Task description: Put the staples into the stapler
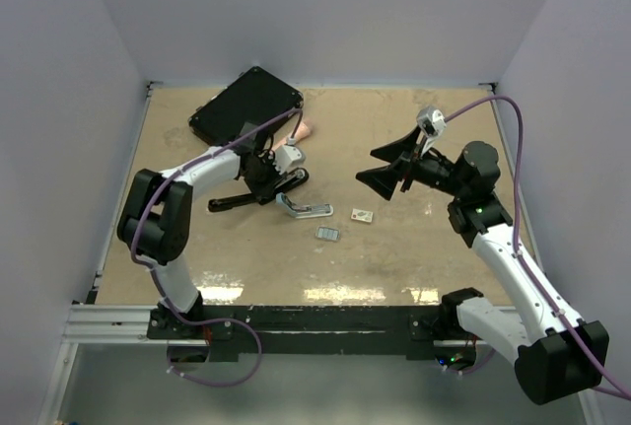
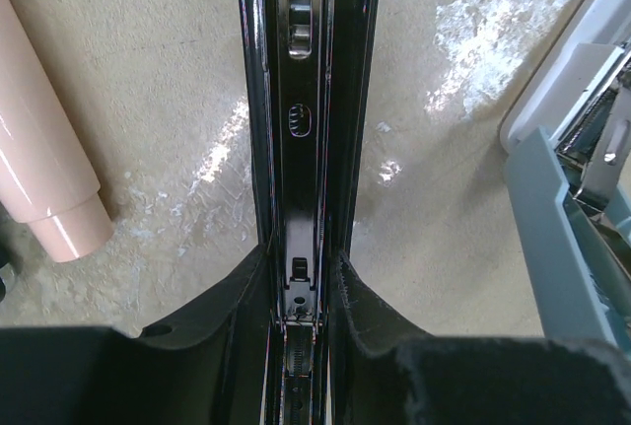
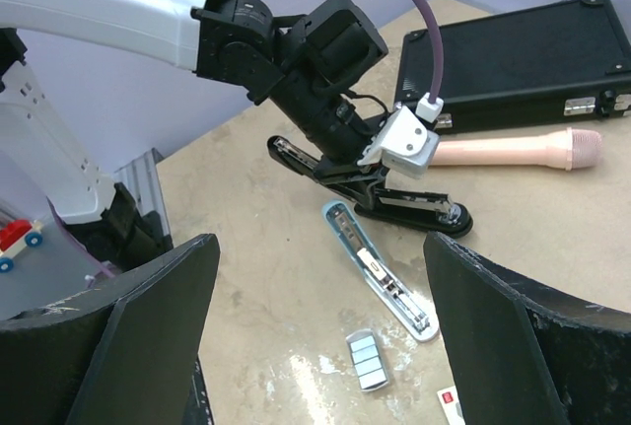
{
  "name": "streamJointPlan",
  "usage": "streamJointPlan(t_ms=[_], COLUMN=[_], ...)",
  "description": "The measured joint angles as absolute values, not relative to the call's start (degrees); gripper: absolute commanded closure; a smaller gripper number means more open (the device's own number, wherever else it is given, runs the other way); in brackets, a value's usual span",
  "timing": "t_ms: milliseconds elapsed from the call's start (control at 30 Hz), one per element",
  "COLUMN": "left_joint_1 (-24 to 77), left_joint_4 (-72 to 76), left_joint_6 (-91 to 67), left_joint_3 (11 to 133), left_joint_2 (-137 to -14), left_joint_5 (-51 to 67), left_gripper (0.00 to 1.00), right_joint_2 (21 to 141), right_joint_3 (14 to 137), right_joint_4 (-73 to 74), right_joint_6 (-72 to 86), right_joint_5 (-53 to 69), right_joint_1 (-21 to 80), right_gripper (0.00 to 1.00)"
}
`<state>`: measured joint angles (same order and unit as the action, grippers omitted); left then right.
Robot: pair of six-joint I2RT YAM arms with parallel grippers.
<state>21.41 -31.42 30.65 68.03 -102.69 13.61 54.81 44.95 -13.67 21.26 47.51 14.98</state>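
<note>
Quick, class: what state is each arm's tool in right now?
Left tool: closed on the black stapler.
Right tool: open, holding nothing.

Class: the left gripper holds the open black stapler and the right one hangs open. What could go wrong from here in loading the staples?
1. The staples lie flat on the table; the wide-open right gripper may push them instead of pinching them.
2. The light blue stapler lies close beside them and could be bumped.
3. The left gripper pinches only the narrow channel of the black stapler, which might twist under pressure.
</note>
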Motion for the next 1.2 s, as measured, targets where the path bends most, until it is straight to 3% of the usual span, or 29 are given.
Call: streamJointPlan(t_ms=[433, 700, 1200], left_joint_1=[25.1, 26.4, 26.4], left_joint_4=[-32.7, -34.3, -36.6], left_joint_6=[31.2, 31.4, 32.6], left_joint_3=[69.3, 70.3, 74.3], left_joint_2=[-104.4, -105.0, -107.6], left_joint_5=[5.8, 4.1, 2.9], left_gripper=[1.00, 0.86, 0.48], right_joint_2=[55.5, 55.5, 55.4], right_joint_3=[44.9, 44.9, 44.7], right_joint_4=[-13.4, -13.3, -12.7], right_joint_6=[20.7, 20.6, 20.3], right_joint_5=[47.5, 47.5, 47.5], right_joint_1=[15.0, 15.0, 15.0], right_gripper=[0.10, 0.10, 0.09])
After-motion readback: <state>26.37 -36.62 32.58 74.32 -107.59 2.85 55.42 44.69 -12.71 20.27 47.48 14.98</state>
